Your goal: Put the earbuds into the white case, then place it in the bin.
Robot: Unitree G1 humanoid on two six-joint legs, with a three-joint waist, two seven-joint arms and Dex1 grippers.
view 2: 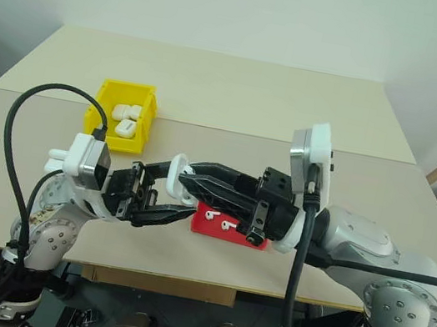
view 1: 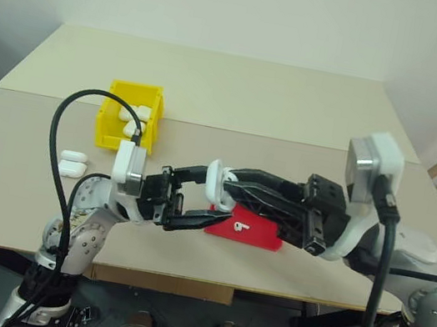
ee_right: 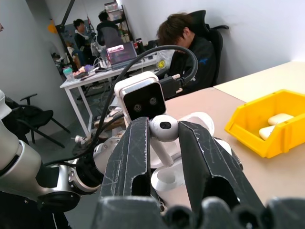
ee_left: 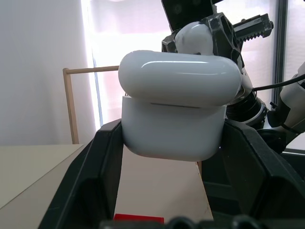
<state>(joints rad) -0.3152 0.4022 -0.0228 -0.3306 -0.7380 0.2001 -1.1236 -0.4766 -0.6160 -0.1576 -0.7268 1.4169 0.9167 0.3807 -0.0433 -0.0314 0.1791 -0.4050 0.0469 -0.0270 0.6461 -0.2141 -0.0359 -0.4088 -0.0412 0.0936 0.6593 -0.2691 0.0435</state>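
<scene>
The left fingers [ee_left: 119, 167] clamp the white case [ee_left: 174, 117] (lid up), right fingers [ee_right: 138, 157] pinching an earbud [ee_right: 163, 130] above it.

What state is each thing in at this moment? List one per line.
white case, lid open, held in left gripper jaws
earbud, pinched in right gripper jaws at the case
bin, upright, holding cases
red tray, flat, carrying two loose earbuds
one spare case, lying open on the table
</scene>
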